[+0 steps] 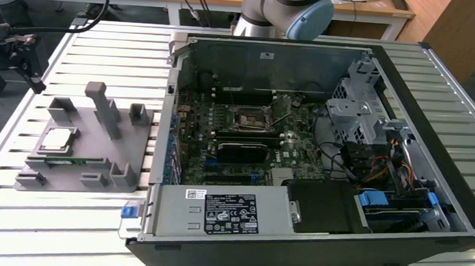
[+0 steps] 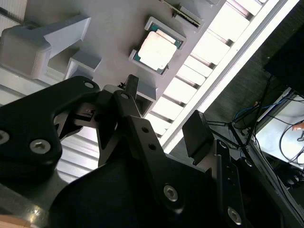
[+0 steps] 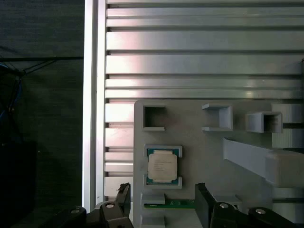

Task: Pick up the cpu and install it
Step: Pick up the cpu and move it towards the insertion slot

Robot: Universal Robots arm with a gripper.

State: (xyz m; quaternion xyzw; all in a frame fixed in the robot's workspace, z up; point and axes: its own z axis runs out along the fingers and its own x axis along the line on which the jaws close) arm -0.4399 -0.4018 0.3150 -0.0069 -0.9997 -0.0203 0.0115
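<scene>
Looks like we're at the pick-up approach: jaws wide open and empty over the grey holder (image 3: pixel 204 152), cpu (image 3: pixel 162 166) sitting in its pocket on that holder, so grabbing it calls for squaring up on its edges, I'd say.

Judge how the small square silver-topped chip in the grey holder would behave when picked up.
The small square silver-topped chip looks like a flat metal-capped plate, so probably stiff. Its shiny top may be slippery, its thin edges hard to grip. Lying flat in a recess of the grey plastic holder, it seems unlikely to roll or tip.
</scene>
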